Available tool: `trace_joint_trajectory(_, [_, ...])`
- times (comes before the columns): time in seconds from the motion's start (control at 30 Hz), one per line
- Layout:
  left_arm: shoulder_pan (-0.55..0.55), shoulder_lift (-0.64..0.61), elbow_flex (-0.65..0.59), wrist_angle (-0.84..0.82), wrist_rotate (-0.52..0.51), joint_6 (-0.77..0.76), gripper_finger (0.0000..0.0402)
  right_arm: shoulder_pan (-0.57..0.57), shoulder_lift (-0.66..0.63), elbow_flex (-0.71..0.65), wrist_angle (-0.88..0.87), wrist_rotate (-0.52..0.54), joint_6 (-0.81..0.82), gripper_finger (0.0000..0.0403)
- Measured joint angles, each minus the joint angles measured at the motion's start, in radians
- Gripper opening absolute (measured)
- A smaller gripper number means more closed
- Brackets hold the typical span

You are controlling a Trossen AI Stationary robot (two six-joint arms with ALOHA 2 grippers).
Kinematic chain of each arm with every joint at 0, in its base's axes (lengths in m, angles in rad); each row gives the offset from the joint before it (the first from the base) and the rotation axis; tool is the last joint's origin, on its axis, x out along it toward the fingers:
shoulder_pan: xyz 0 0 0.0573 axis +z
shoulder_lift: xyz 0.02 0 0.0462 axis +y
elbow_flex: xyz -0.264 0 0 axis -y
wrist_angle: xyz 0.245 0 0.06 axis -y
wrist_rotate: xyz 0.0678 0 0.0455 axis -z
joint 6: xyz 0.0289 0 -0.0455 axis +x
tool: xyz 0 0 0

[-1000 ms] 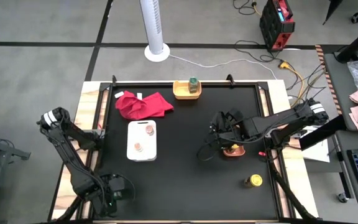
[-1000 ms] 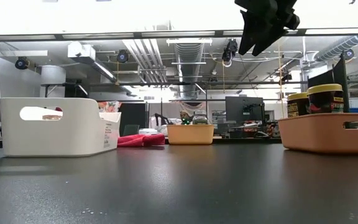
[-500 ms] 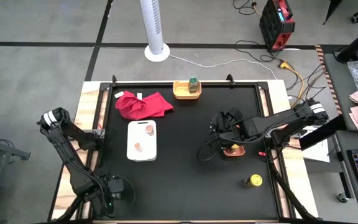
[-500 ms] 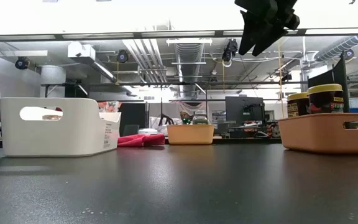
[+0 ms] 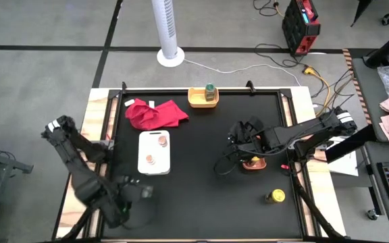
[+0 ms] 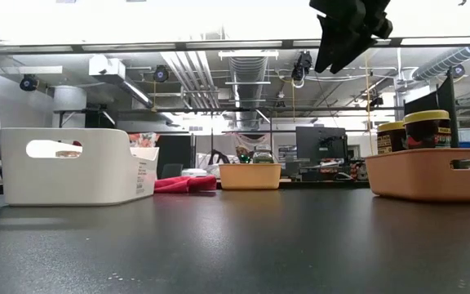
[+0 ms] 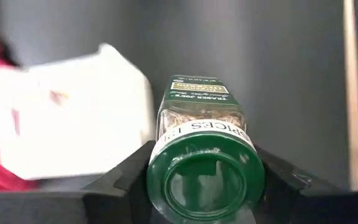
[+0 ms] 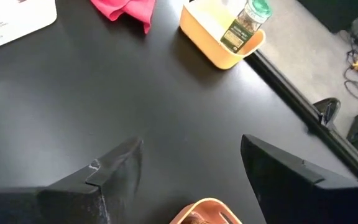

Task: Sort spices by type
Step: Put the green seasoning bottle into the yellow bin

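Observation:
My left gripper (image 5: 139,192) is near the table's near-left corner and is shut on a glass spice jar with a dark green lid (image 7: 205,171). A second green-lidded jar (image 5: 210,90) stands in the yellow tray (image 5: 196,100). Two pinkish-brown jars (image 5: 162,140) (image 5: 151,159) sit in the white tray (image 5: 143,166). Two yellow-lidded jars (image 6: 427,128) (image 6: 392,135) stand in the orange tray (image 6: 431,175). A third yellow jar (image 5: 275,196) rests on the table near the right edge. My right gripper (image 8: 191,174) is open and hovers above the orange tray (image 5: 253,164). My left gripper pinches the green-lidded jar between its two fingers (image 7: 124,180) at the lid end (image 7: 166,149). The jar lies along the fingers, its lid toward the wrist and its glass body (image 7: 197,112) pointing away. It appears lifted off the table.
A red cloth (image 5: 155,113) lies at the far left, beside the white tray. The black table top (image 5: 201,189) is bare between the trays. A white fan stand (image 5: 170,57) is on the floor beyond the far edge.
My left arm has shifted its gripper slightly, still near the near-left corner, carrying the jar. The right arm has kept still.

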State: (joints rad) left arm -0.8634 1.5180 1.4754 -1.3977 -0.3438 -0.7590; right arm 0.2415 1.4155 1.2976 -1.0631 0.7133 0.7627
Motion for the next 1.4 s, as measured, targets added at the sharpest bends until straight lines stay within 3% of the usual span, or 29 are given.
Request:
trace_joint_trajectory(0.23, [0.255,-0.028,0.043,0.019,-0.189,0.467,0.0178,-0.002,0.0,0.0,0.002,0.056,-0.122,0.0235])
trace_joint_trajectory(0.4, [0.511,-0.05,0.042,0.098,-0.189,0.802,0.0178,-0.003,-0.001,0.0,0.003,0.105,-0.158,0.0212])
trace_joint_trajectory(0.47, [0.625,-0.059,0.042,0.158,-0.14,0.93,0.0178,-0.003,-0.002,0.0,0.003,0.124,-0.175,0.0203])
trace_joint_trajectory(0.67, [0.977,-0.056,0.042,0.358,0.144,1.203,0.0178,-0.007,-0.003,0.0,0.002,0.17,-0.2,0.0166])
trace_joint_trajectory(0.83, [1.193,-0.021,0.041,0.445,0.187,1.268,0.0178,-0.034,-0.024,0.0,-0.011,0.194,-0.218,0.0101])
trace_joint_trajectory(1.0, [1.278,0.056,0.081,0.489,0.241,1.32,0.0178,-0.111,-0.09,0.0,-0.014,0.143,-0.275,0.0019])
trace_joint_trajectory(1.17, [1.28,0.194,0.214,0.461,0.265,1.375,0.0178,-0.2,-0.161,-0.004,-0.011,0.115,-0.316,0.001])
trace_joint_trajectory(1.4, [1.328,0.416,0.508,0.267,0.298,1.443,0.0178,-0.246,-0.2,-0.028,0.006,0.036,-0.356,0.0009])
